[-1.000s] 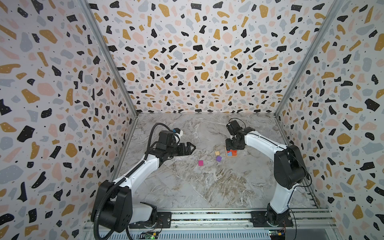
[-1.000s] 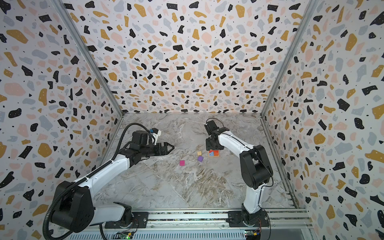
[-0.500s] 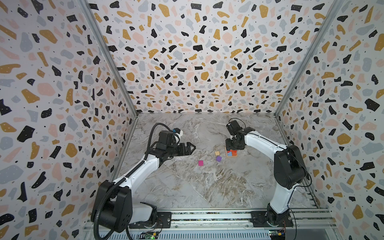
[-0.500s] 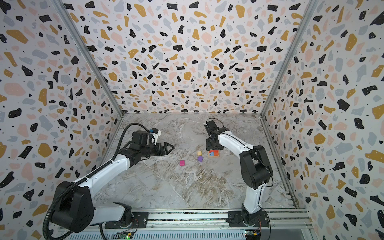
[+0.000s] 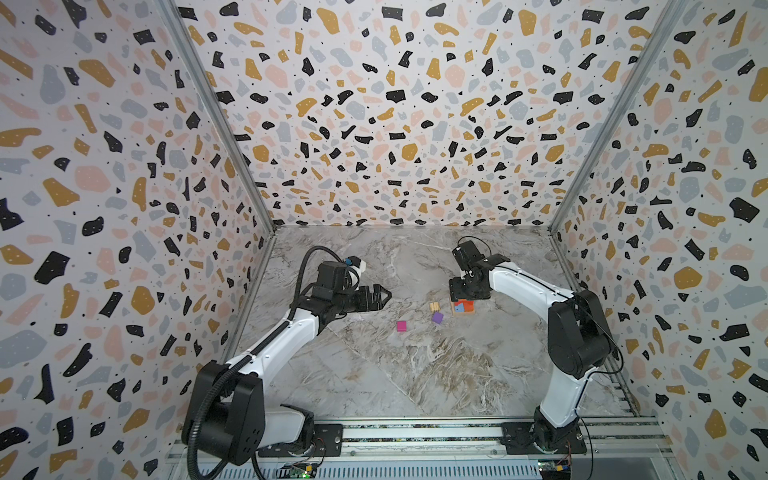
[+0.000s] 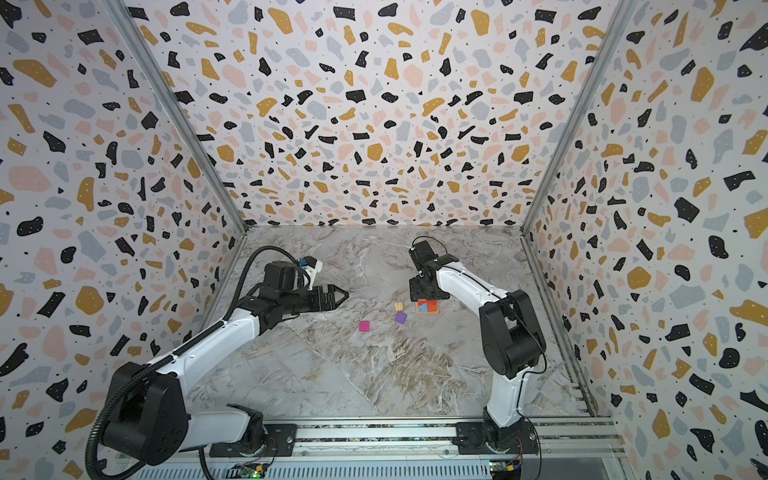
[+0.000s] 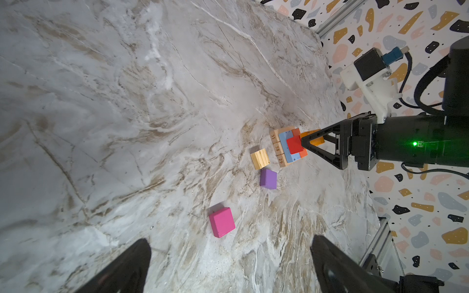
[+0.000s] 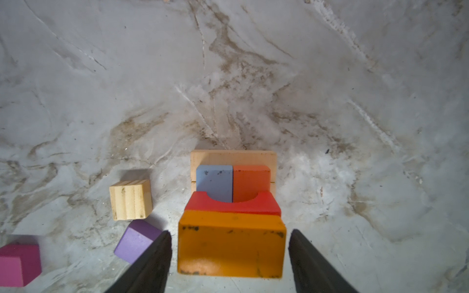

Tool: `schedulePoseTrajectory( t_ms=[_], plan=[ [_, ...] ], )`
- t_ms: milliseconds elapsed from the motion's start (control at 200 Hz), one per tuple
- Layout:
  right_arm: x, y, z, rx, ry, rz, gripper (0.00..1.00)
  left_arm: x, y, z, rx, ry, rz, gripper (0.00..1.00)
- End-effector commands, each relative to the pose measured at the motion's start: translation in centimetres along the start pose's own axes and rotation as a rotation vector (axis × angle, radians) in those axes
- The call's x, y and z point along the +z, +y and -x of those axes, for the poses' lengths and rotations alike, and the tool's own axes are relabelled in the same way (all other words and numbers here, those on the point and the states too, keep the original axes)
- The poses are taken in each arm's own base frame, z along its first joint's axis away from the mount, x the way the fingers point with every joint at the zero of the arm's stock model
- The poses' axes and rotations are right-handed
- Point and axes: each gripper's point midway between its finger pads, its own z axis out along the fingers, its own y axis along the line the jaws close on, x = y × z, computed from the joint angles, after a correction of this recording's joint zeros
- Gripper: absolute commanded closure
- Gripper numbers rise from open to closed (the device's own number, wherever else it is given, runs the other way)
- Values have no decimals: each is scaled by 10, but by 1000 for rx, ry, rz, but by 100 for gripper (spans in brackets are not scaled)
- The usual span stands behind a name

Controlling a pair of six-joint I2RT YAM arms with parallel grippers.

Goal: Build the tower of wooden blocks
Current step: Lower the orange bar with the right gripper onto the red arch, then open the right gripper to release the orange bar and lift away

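Three cubes lie loose on the surface (image 5: 415,374) near the tower (image 5: 462,306): a tan cube (image 8: 130,200), a purple cube (image 8: 138,244) and, farther off, a magenta cube (image 8: 19,263). The tower stands right of the middle, with tan bars (image 8: 233,157) at the base, a blue block (image 8: 214,182) and an orange-red block (image 8: 251,181) on them, then a red arch (image 8: 233,205). An orange block (image 8: 231,243) is highest, between the right fingers (image 8: 157,258), which stand open with a narrow gap on each side; it seems to rest on the arch. The left fingers (image 7: 132,263) are wide open and empty, well apart from the blocks.

These blocks look like light, stiff, smooth painted wood, so I judge they can slip or push the stack. It is best to take a cube from above, by two flat opposite faces.

The surface is flat, with a grey marble pattern, a little scuffed. Speckled walls (image 5: 374,124) close the room on three sides, and a rail (image 5: 415,432) runs along the front.
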Motion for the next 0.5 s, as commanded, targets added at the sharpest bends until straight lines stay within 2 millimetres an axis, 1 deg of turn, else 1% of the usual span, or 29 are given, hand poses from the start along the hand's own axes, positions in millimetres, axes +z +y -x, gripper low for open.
schedulePoseTrajectory(
  t_ms=[0,165,345,496],
  plan=[
    [-12,1,11,-9,-24,0,22,-5,-5,8,16,-37,-18,0],
    [-27,2,19,-20,-55,4,16,-4,-4,8,17,-34,-14,0],
    [-54,8,28,-69,-116,-3,10,-4,-3,8,18,-33,-8,0],
    [-74,15,31,-108,-158,11,9,-4,-2,9,17,-33,-3,0]
  ],
)
